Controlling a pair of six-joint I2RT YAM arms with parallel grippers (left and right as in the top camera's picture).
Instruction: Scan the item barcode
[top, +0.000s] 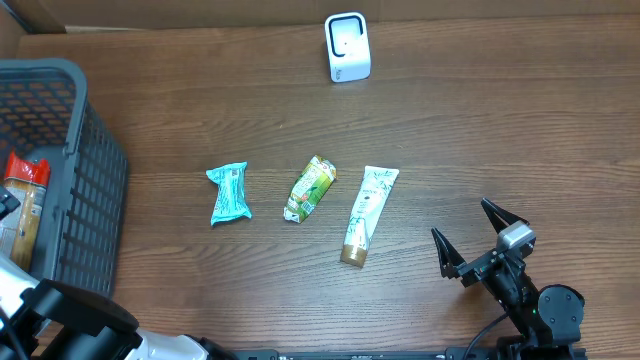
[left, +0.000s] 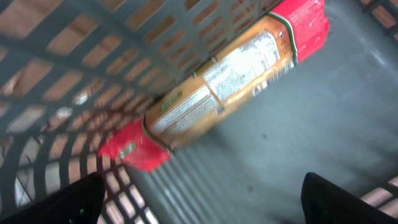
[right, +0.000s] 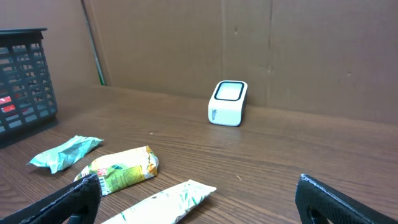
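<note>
Left pincer (left: 208, 199) spread wide, gripping nothing, hanging inside the basket (left: 74, 74). Just ahead of its tips lies the red-ended packet (left: 217, 81), printed label up, close by the mesh wall. To lift it cleanly, I'd close across the narrow middle, clear of the mesh. Right pincer (top: 459, 217) gapes empty too; the scanner (top: 347, 47) stands well beyond it across the tabletop (top: 480, 120).
</note>
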